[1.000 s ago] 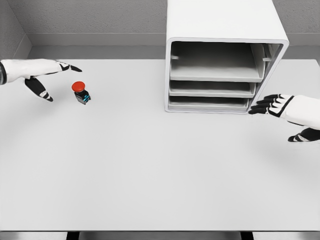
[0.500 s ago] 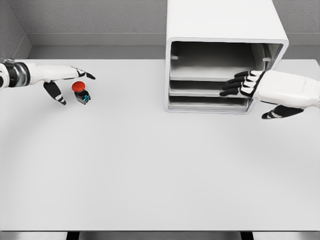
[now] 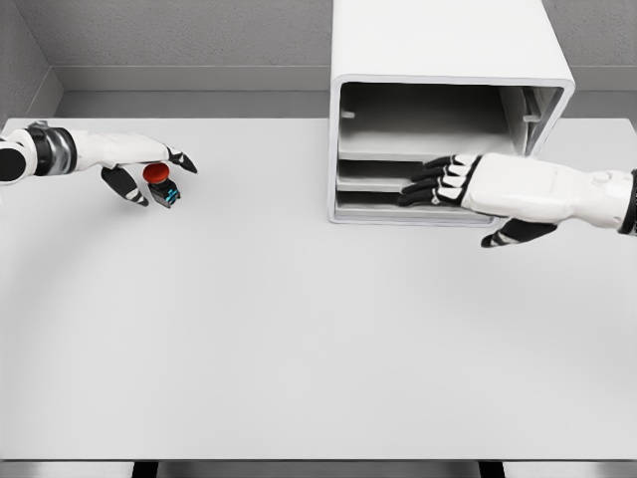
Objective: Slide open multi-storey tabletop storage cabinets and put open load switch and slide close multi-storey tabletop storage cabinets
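A big pale grey tabletop [image 3: 299, 339] fills most of the picture, from the left edge to the right edge. Behind it, along the top of the picture, stands a rough grey wall [image 3: 199, 35] with a lighter strip along its bottom. At the very bottom of the picture a thin dark strip [image 3: 318, 469] shows under the tabletop's front edge.

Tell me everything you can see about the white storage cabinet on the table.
The storage cabinet is a glossy white box with rounded edges, plastic-looking, upright at the table's far edge, right of centre. Its open front shows three stacked grey drawers, all pushed in. The right robot hand reaches across the lower drawers, fingers extended.
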Controlling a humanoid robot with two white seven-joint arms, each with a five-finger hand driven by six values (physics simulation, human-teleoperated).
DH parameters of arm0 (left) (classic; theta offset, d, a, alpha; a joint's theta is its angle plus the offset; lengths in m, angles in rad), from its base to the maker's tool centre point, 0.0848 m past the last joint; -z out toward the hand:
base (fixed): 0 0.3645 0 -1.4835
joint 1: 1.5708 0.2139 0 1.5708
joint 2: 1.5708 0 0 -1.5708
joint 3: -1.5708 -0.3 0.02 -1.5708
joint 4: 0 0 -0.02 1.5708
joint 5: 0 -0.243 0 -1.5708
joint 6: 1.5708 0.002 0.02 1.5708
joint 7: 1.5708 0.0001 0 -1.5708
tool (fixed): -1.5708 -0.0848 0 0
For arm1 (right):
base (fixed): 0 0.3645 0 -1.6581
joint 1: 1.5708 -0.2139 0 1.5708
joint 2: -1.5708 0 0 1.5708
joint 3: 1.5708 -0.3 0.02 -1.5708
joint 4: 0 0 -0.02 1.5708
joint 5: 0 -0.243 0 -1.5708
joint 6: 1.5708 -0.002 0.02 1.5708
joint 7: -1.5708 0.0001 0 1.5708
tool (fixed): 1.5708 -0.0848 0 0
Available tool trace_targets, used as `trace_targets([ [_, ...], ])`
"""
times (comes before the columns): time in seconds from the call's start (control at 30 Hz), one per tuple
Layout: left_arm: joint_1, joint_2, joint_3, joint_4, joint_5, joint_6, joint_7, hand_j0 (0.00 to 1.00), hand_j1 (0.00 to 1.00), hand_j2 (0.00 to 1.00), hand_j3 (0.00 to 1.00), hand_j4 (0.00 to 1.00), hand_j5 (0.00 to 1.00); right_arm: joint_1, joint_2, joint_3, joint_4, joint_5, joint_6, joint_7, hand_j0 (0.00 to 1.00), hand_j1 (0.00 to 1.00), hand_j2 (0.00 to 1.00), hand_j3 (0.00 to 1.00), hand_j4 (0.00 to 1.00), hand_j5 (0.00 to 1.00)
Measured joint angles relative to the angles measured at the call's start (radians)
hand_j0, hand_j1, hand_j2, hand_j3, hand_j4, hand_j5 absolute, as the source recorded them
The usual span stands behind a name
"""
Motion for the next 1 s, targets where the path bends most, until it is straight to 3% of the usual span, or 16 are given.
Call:
trace_targets([
  [0.2,0.000,0.000,0.000,-0.001,-0.003,0.000,0.000,0.66,0.66,0.66,0.66,0.66,0.66,-0.031,0.030,0.014,0.031,0.006,0.005,0.000,1.00,1.00,1.00,1.00,1.00,1.00],
  [0.3,0.000,0.000,0.000,-0.001,-0.006,0.000,0.000,0.64,0.64,0.64,0.64,0.64,0.64,-0.081,0.048,0.034,0.037,0.005,0.044,0.000,1.00,1.00,1.00,1.00,1.00,1.00],
  [0.47,0.002,0.000,0.000,-0.002,-0.007,0.000,0.000,0.54,0.54,0.54,0.54,0.54,0.54,-0.141,0.095,0.075,0.111,0.004,0.089,0.000,1.00,1.00,1.00,1.00,1.00,1.00],
  [0.77,-0.002,0.005,-0.006,-0.010,-0.005,0.000,0.000,0.48,0.48,0.48,0.48,0.48,0.48,-0.204,0.138,0.142,0.200,0.015,0.175,0.000,1.00,1.00,1.00,1.00,1.00,1.00],
  [1.0,-0.021,0.036,-0.006,-0.024,0.010,0.000,0.000,0.41,0.41,0.41,0.41,0.41,0.41,-0.224,0.152,0.158,0.222,0.046,0.240,0.000,1.00,1.00,1.00,1.00,1.00,1.00],
])
